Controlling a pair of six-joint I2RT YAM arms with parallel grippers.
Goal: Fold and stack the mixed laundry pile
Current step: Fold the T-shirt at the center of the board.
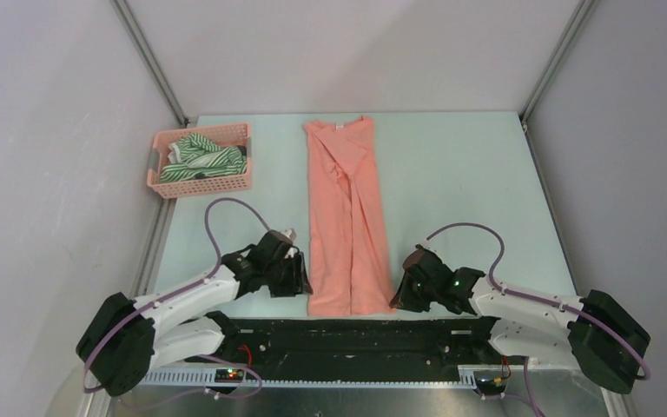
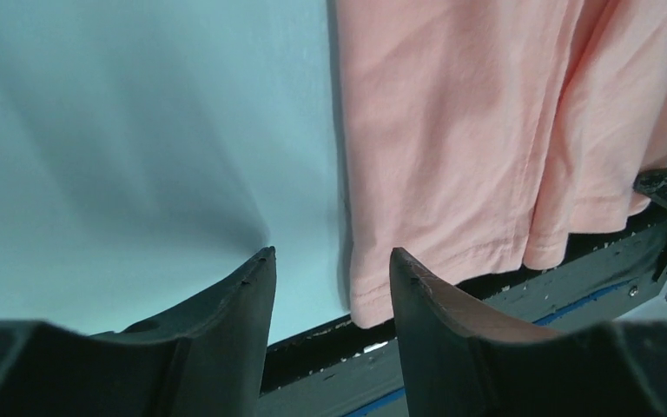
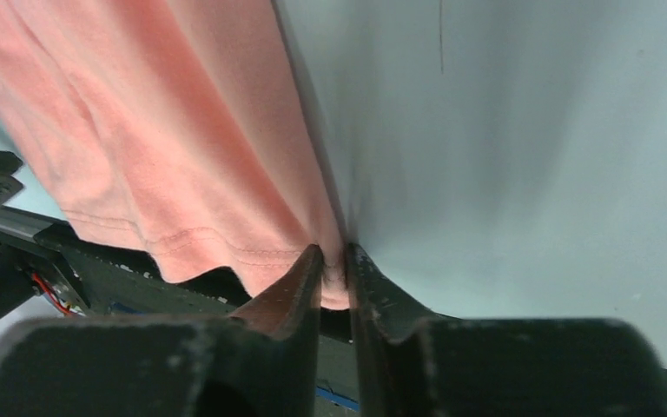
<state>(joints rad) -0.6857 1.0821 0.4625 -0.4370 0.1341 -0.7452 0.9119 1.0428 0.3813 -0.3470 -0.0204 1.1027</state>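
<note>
Salmon-pink shirt [image 1: 346,217] is laid flat down the middle of the table [image 1: 460,174], collar at the far edge, hem at the near edge, where the black rail [image 1: 356,334] is reached. Both sides are folded inward, so a long narrow strip is formed. Lengthwise creases are seen, and a stitched hem is shown in the wrist views. Green-and-white striped garment [image 1: 198,156] is bundled in the pink lattice basket [image 1: 200,184] at the far left corner. Dark cloth [image 1: 241,155] is glimpsed at the basket's right end, too little of it for its shape to be told.

Left gripper [image 2: 330,261] is half open just beside the shirt's near left corner. Nothing is gripped; the hem corner is seen just beyond the gap between the fingers. Right gripper [image 3: 333,256] is nearly closed, and the shirt's near right hem edge is pinched between its fingers.

Table surface is noted as pale blue-green, matte and smooth. Plain grey-white walls [image 1: 43,130] are set on three sides, joined by aluminium corner posts [image 1: 150,65].
</note>
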